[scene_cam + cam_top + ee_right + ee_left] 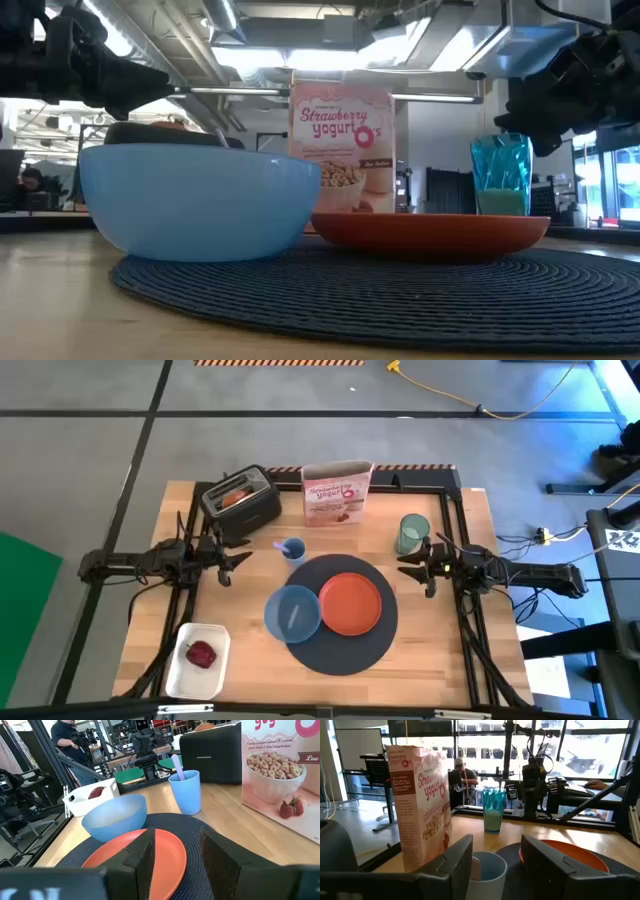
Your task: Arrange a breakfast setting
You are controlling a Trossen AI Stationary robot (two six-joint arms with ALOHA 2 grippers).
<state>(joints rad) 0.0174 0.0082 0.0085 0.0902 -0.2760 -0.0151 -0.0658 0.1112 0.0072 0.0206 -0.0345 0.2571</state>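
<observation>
Looking down from the high view, I take the large round dark-grey woven mat (335, 625) as my landmark: the flat orange plate (351, 603) sits on its right half and the pale blue bowl (293, 612) overlaps its left rim, the two touching. The translucent green cup (412, 534) stands off the mat toward the far right, just beside the right gripper (414, 569), whose fingers are parted and hold nothing. The left gripper (236, 559) waits left of the mat, fingers also spread and empty. Beyond the mat stand the strawberry cereal box (337, 492) and the black toaster (241, 502) with toast in its slots; a small blue cup (292, 549) sits between toaster and mat. The high and right wrist views show the red apple (201, 654) in the white rectangular tray (184, 675), near the mat's left, at the table's front edge. The low view leaves it out of frame. Bare wood lies open right of the mat.
</observation>
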